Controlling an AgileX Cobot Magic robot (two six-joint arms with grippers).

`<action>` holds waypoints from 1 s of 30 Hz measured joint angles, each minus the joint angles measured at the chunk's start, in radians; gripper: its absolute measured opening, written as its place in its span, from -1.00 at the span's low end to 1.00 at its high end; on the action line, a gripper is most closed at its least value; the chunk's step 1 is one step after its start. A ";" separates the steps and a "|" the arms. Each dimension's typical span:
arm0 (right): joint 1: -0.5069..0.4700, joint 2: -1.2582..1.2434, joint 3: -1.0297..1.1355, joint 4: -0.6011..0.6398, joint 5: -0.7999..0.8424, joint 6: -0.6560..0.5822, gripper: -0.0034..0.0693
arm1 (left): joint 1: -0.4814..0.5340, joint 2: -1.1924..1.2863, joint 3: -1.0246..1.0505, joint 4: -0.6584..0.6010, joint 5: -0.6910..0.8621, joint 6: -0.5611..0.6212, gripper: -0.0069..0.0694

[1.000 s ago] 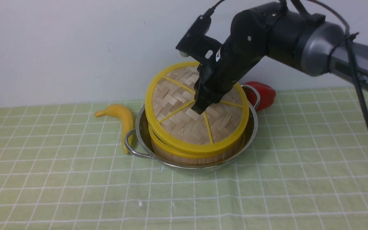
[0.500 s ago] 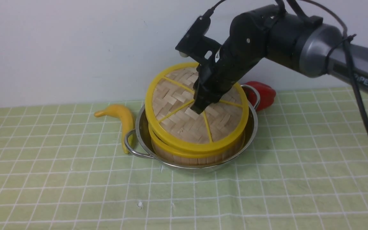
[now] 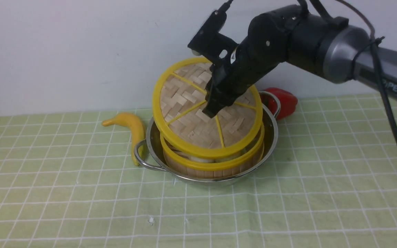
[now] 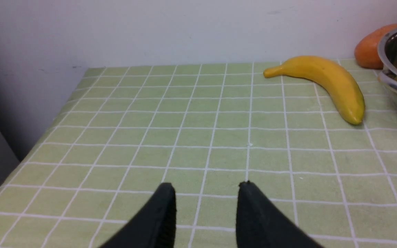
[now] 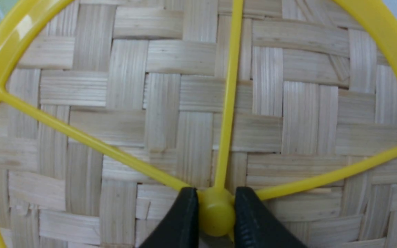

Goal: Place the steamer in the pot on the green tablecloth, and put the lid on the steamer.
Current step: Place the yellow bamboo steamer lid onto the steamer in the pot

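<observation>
The right pincer [image 5: 216, 210] is clamped on the lid's knob [image 5: 217, 215], the lid [image 3: 209, 113] tilted above the steamer [image 3: 215, 167]. The steamer sits in the pot [image 3: 271, 148], near the cloth's [image 3: 98, 206] far edge, a banana [image 3: 136, 131] just beside. The left pincer [image 4: 206, 193] stands apart over cloth.

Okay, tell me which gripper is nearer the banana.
I can't settle that. The right gripper grips the lid's knob, right of the banana; the left gripper hangs open, on the banana's near side.
</observation>
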 joint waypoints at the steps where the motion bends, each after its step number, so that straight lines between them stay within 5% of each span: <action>1: 0.000 -0.010 0.000 0.000 0.017 0.008 -0.51 | 0.000 0.000 0.000 0.000 0.000 0.000 -0.18; 30: 0.000 0.059 -0.007 0.015 0.041 0.009 -0.51 | 0.000 0.000 0.000 0.000 0.000 0.000 -0.18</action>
